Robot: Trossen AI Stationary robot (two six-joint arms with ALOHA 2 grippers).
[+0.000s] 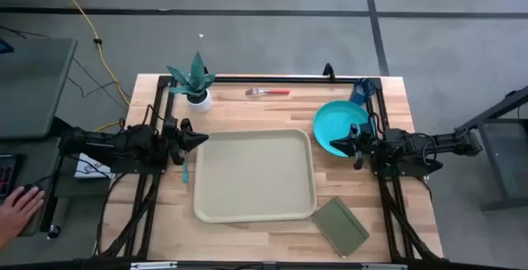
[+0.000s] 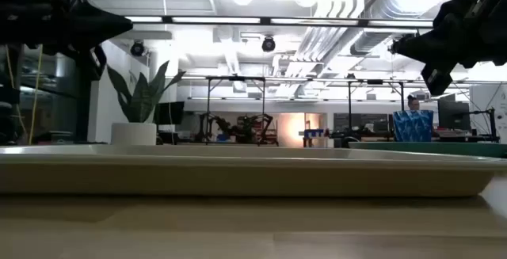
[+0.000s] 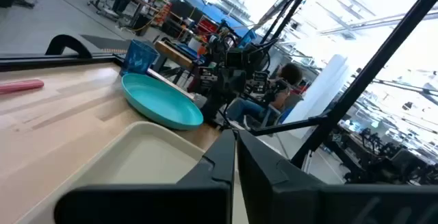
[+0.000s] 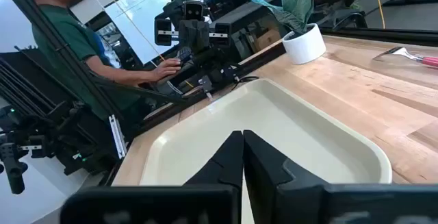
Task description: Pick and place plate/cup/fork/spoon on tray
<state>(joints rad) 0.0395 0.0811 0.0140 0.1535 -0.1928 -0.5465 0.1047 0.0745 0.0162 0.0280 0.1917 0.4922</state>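
The pale tray (image 1: 256,175) lies in the middle of the table. Right of its far corner sits the turquoise plate (image 1: 340,120), with the blue cup (image 1: 360,91) standing behind it. The fork (image 1: 268,92) with the red handle lies near the far edge. The spoon's light blue handle (image 1: 185,169) lies along the tray's left rim. My left gripper (image 1: 205,139) is shut and hangs above the tray's far left corner. My right gripper (image 1: 332,144) is shut and hangs above the plate's near rim. Both point level at each other, well clear of the table (image 2: 119,23) (image 2: 400,45).
A potted plant (image 1: 196,84) stands at the far left of the table. A dark green notebook (image 1: 340,226) lies by the tray's near right corner. A person's hand (image 1: 16,212) rests off the table's left side, on a desk.
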